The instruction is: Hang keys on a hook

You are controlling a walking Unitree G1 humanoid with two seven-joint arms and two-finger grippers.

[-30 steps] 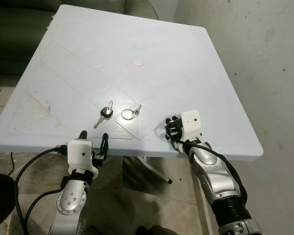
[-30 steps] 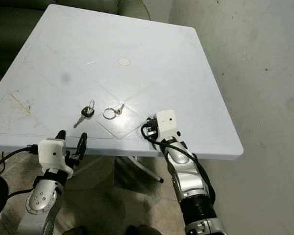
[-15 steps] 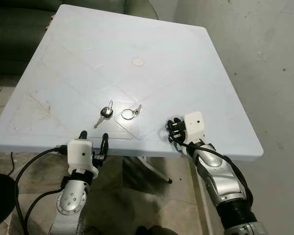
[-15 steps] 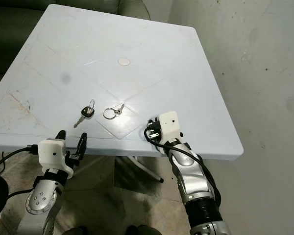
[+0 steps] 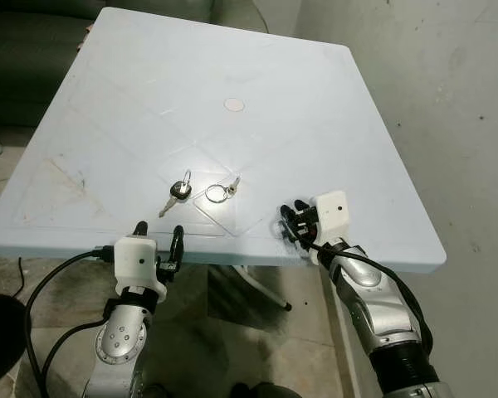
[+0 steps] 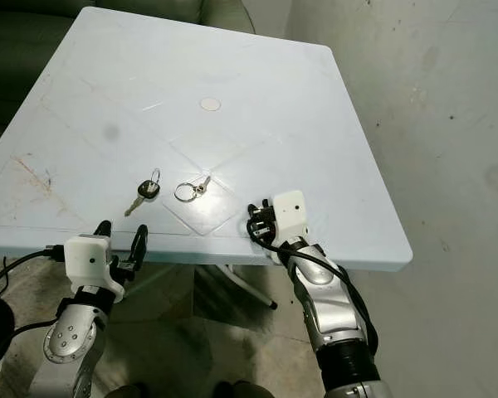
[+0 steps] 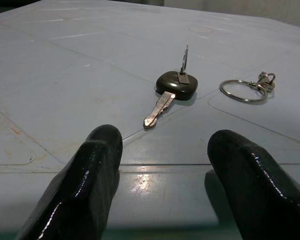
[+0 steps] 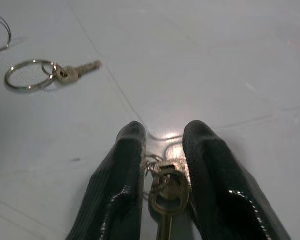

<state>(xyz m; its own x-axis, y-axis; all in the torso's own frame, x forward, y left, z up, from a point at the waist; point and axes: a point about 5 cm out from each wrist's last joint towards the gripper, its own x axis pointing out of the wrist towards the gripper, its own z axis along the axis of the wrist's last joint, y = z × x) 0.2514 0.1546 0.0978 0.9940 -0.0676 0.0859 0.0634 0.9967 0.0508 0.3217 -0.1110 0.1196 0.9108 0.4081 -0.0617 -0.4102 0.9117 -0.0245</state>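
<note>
A black-headed key (image 5: pixel 179 192) and a small key on a ring (image 5: pixel 221 191) lie side by side on the white table (image 5: pixel 232 66), near its front edge. My right gripper (image 5: pixel 290 222) rests on the table to their right, shut on a brass key with a ring (image 8: pixel 167 192) that sits between its black fingers (image 8: pixel 127 170). At the table's front edge my left gripper (image 5: pixel 158 236) stands open with nothing in it. In the left wrist view the black-headed key (image 7: pixel 172 85) and the ring key (image 7: pixel 247 90) lie just beyond its fingertips.
A round cap (image 5: pixel 233 104) marks the table's middle. A dark sofa (image 5: pixel 25 50) stands beyond the far left corner. Bare concrete (image 5: pixel 448 99) runs along the right side. The table's legs (image 5: pixel 261 290) show under the front edge between my arms.
My right gripper has shifted slightly right and toward the front edge, the key still held in it. The left arm and the two keys on the table have not moved.
</note>
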